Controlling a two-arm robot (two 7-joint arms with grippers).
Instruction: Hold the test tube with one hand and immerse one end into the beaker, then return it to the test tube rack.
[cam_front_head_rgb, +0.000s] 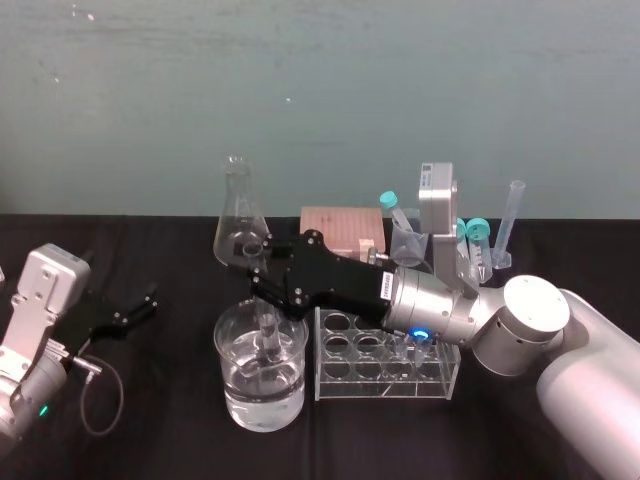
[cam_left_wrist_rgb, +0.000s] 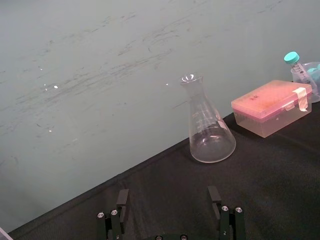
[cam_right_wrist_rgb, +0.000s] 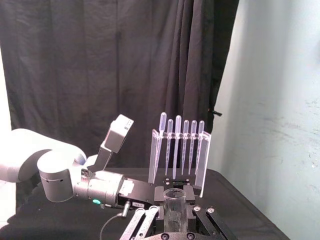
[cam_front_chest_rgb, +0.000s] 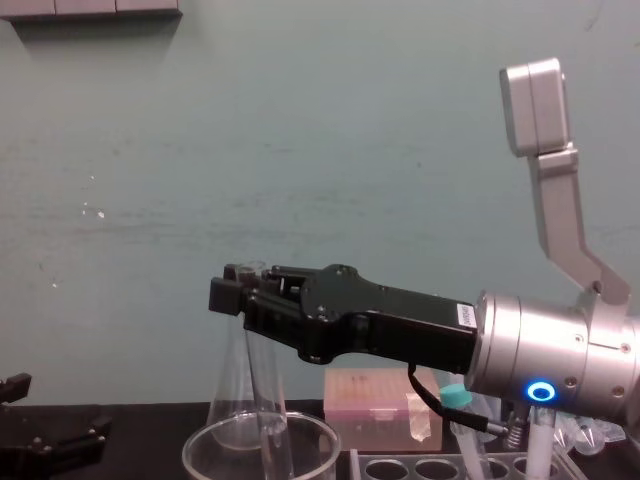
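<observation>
On the left, left gripper (cam_front_head_rgb: 140, 303) wide open, holding nothing. In the middle, beaker (cam_front_head_rgb: 228, 350) part full of water, test tube (cam_front_head_rgb: 268, 338) standing in it, pinched by right gripper (cam_front_head_rgb: 262, 265). Just right, test tube rack (cam_front_head_rgb: 385, 385), front holes empty.

Beaker (cam_front_head_rgb: 228, 360) on counter (cam_front_head_rgb: 170, 430). Test tube (cam_front_head_rgb: 268, 338) upright in beaker. Test tube rack (cam_front_head_rgb: 385, 385) just right of beaker. Flask (cam_front_head_rgb: 240, 215) behind beaker. Box (cam_front_head_rgb: 340, 228) behind beaker, to right. Right tool (cam_front_head_rgb: 262, 265) above beaker. Left tool (cam_front_head_rgb: 140, 303) well left of beaker.
</observation>
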